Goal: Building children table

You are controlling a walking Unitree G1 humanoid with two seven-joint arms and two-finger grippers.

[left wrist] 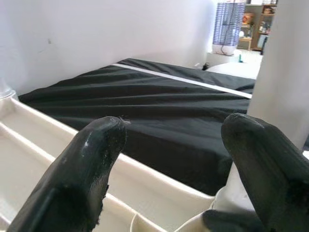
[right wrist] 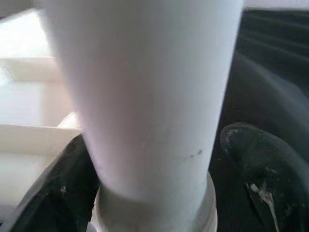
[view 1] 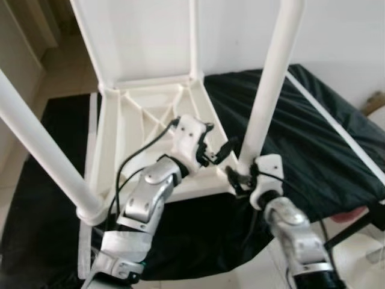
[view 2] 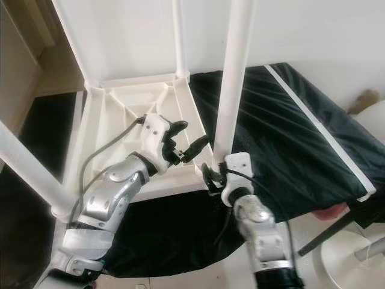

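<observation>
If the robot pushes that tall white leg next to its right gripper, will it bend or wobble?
The leg looks like a thick, smooth, straight tube, so it probably stays stiff rather than bending. Its base sits in a corner socket of the upside-down table top, so a push may wobble it if it isn't fully seated. The right gripper might slip on that smooth surface.

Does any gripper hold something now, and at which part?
The right gripper is around the table leg at its base, though contact is unclear. The left gripper is open and holds nothing.
</observation>
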